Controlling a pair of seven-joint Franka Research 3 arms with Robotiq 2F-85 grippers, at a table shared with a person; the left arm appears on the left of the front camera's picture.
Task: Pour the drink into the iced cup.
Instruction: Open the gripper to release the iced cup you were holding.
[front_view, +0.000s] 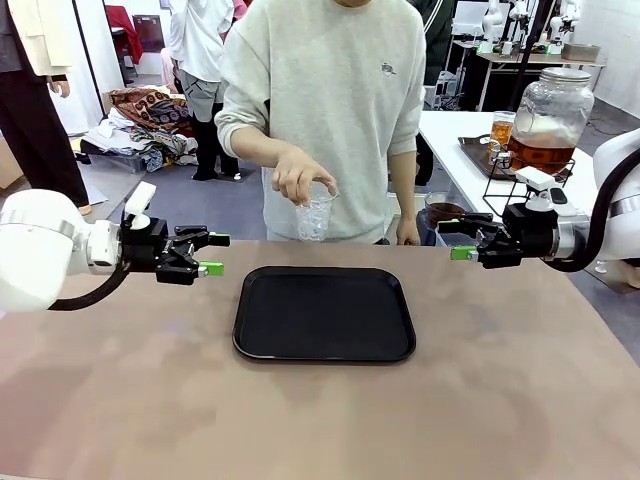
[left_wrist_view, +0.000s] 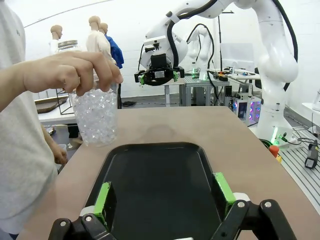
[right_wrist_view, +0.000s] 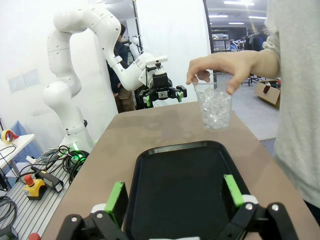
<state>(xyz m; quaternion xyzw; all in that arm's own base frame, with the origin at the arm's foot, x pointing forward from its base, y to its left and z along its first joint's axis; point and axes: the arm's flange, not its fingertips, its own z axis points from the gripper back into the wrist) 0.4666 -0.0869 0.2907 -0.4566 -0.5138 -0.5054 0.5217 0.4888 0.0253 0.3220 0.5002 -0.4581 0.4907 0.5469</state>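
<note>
The drink, a translucent amber-brown liquid (front_view: 543, 152), sits in a large clear glass dispenser jar with a metal lid (front_view: 553, 115) on a black wire stand on a white side table at the far right, well apart from both arms. A smaller glass of the same amber liquid (front_view: 501, 130) stands just left of the jar.

The clear plastic cup filled with ice (front_view: 314, 213) is held from above by the rim in the person's hand (front_view: 301, 176), in the air over the far edge of the brown table (front_view: 520, 400), just beyond the black rectangular plastic tray (front_view: 324, 312) lying at the table's middle. The tray carries nothing.

The left gripper (front_view: 212, 254) hovers left of the tray, its green-padded fingers spread wide and holding nothing; the left wrist view looks between them across the tray. The right gripper (front_view: 462, 246) hovers right of the tray, likewise wide and bare.

Judging from this, pouring has not begun: the cup is not yet set down, and the drink is far away. The risks ahead: the light cup may tip or slide if a gripper nudges it, a hard squeeze could crumple its thin wall and scatter ice, and an arm moving inward while the hand hangs over the tray could strike it.
</note>
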